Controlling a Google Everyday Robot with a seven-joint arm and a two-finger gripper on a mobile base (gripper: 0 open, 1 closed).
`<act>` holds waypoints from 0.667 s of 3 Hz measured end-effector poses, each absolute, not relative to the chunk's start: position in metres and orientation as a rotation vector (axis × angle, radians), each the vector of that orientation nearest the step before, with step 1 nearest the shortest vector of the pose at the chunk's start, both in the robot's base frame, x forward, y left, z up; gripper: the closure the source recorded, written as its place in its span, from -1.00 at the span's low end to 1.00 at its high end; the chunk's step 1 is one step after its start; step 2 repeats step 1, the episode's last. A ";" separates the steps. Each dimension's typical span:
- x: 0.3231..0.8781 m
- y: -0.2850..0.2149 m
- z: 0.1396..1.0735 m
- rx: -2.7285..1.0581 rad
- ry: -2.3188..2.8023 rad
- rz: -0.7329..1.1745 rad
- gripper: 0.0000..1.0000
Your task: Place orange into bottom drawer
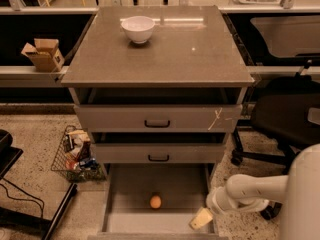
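- Sitting far up and to the left of the gripper (201, 218), an open cardboard box (44, 54) rested on a ledge beside the cabinet (200, 49).
- A wire basket (75, 156) full of clutter stood on the floor, well to the left of the gripper and somewhat higher in the view.
- A white bowl (138, 29) stood upright on the cabinet top, far above the gripper and to its left.
- The orange (155, 201) lay on the grey floor of the bottom drawer (165, 181), near the gripper on its left and slightly above it, apart from it.
- The bottom drawer was pulled out beneath the two upper drawers (157, 118) with black handles, and the gripper hung at its front right corner.
- The gripper showed as a tan tip tilted down and leftward. Whether it was apart or together could not be told.
- The arm (250, 191) reached in from the right, its white forearm roughly level, ending in a rounded wrist just right of the gripper.
- A black office chair (285, 119) stood up and to the right of the gripper.
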State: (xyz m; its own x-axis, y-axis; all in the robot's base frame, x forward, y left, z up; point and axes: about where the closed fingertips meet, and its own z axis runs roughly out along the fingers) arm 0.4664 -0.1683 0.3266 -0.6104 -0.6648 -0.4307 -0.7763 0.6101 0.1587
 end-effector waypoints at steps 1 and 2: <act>0.431 -0.181 0.381 -1.142 2.532 0.403 -1.00; 0.431 -0.181 0.381 -1.142 2.532 0.403 -1.00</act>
